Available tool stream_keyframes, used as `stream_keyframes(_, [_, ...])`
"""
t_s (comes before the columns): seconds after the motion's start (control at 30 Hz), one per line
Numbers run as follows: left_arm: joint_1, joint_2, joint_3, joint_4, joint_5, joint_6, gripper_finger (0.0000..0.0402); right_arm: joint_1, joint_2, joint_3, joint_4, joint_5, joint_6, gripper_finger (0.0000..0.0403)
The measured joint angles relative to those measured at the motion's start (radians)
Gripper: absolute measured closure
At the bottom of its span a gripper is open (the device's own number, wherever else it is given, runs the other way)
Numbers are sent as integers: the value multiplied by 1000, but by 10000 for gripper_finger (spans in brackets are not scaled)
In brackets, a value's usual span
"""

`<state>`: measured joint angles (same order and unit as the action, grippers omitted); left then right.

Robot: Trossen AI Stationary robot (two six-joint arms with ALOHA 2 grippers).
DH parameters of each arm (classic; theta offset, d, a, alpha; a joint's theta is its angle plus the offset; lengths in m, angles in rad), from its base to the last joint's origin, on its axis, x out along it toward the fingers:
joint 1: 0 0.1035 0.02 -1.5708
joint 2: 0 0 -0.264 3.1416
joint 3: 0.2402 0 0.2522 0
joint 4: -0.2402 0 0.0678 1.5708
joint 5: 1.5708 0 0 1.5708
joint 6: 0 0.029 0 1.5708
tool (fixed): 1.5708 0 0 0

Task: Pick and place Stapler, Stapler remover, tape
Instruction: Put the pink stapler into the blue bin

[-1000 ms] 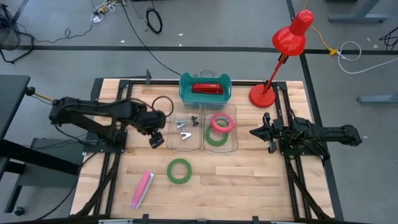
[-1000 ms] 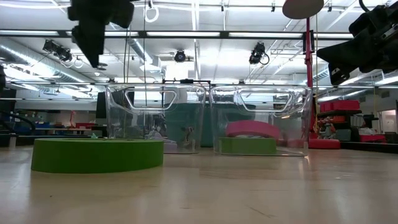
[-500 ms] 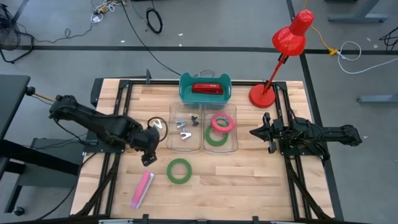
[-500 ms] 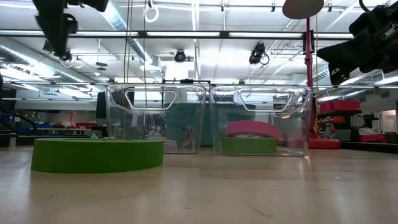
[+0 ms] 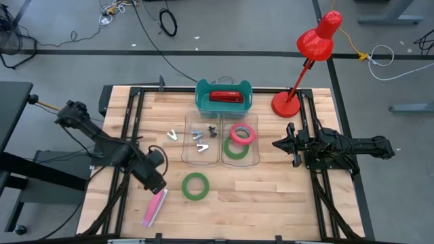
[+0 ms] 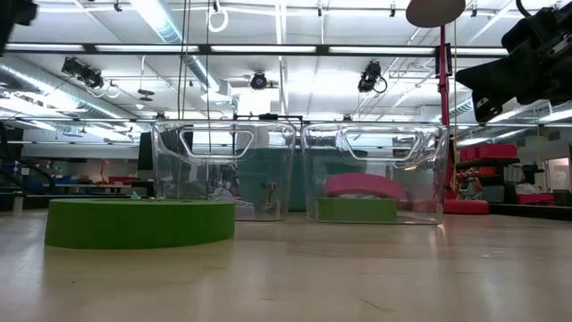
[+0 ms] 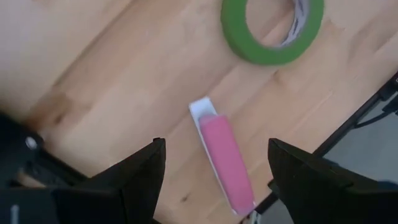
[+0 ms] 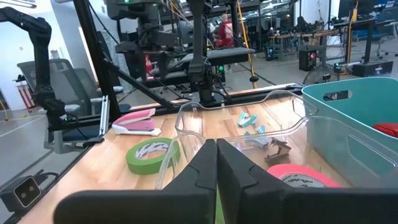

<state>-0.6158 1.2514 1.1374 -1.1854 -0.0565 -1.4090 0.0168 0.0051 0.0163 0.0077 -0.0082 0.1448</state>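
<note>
A pink stapler lies flat near the table's front left, and a green tape roll lies flat to its right. My left gripper hangs open well above the stapler's far end, pointing steeply down. In the left wrist view its fingers stand either side of the stapler without touching it. A pale stapler remover lies on the table left of the clear bins. The right clear bin holds a pink tape and a green tape. My right gripper waits shut at the right.
Two clear bins stand mid-table; the left one holds small stapler removers. Behind them a teal bin holds a red stapler. A red desk lamp stands at the far right. Bare wood lies along the front right.
My left gripper has swung from beside the left clear bin toward the table's near edge and a little left, ending over the pink stapler. It has rolled about its own axis on the way and stayed open. The stapler remover beside the bin came into view.
</note>
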Motion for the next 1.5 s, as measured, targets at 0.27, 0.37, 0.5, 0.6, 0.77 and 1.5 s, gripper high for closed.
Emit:
stream_keyframes(0.27, [-106,78,0,23,34,-168,116,0,0,0,0,0,0,396])
stream_keyframes(0.37, [-124,130,0,61,39,-206,116,0,0,0,0,0,0,396])
stream_keyframes(0.5, [-135,204,0,140,33,-238,116,0,0,0,0,0,0,396])
stream_keyframes(0.6, [-135,249,0,180,33,-256,116,0,0,0,0,0,0,396])
stream_keyframes(0.77, [-135,289,0,181,34,-256,116,0,0,0,0,0,0,396])
stream_keyframes(1.5, [-164,294,-90,223,9,-363,116,0,0,0,0,0,0,396])
